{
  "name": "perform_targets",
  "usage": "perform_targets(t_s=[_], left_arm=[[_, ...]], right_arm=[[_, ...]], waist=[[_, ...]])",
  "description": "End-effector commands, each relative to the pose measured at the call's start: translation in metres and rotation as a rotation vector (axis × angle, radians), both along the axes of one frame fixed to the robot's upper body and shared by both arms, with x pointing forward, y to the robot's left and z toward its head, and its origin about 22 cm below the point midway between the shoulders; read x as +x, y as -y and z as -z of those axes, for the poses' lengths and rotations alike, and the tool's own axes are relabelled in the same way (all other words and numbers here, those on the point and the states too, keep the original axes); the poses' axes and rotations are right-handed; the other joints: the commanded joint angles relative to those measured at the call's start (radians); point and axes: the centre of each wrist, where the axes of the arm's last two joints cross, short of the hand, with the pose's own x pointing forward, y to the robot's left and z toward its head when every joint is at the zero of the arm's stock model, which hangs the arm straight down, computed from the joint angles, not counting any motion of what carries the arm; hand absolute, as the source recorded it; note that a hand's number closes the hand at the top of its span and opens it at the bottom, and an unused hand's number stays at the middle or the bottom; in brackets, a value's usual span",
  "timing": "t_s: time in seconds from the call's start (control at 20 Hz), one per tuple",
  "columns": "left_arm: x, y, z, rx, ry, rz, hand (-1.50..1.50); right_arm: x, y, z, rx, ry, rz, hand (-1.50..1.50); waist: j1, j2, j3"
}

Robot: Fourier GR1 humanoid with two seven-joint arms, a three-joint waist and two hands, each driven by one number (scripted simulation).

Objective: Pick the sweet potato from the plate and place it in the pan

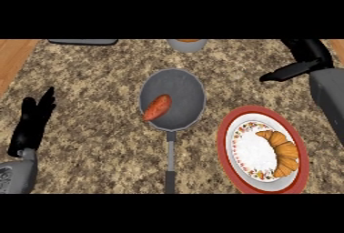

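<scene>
While the orange, oblong sweet potato (157, 107) lies slantwise in the grey round metal pan (183, 86) at centre frame, the right robot hand (294, 70), fingers relaxed and empty, sits upper right, farther than the left robot hand (32, 120) resting open at the left edge.

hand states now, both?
Left hand: open, holding nothing, resting at the left edge.
Right hand: open, holding nothing, at the upper right.

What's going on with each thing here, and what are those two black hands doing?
Sweet potato: lying in the pan, at its left side.
Pan: on the counter, handle toward the robot.
Plate: holds only a croissant.
Left hand: open, resting, fingers up.
Right hand: open, holding nothing.
</scene>
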Motion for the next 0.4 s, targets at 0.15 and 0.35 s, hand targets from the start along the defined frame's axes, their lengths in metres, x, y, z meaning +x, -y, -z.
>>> perform_targets(t_s=[0.15, 0.35], left_arm=[[0.005, 0.002, -0.013, -0.003, 0.014, 0.025, 0.0], [0.005, 0.008, 0.0, -0.001, 0.005, 0.016, 0.0]], right_arm=[[-0.017, 0.061, -0.023, -0.021, 0.026, -0.027, -1.5], [-0.025, 0.076, -0.021, -0.032, 0.024, -0.018, -1.5]], waist=[[0.014, 0.007, 0.002], [0.013, 0.01, 0.002]])
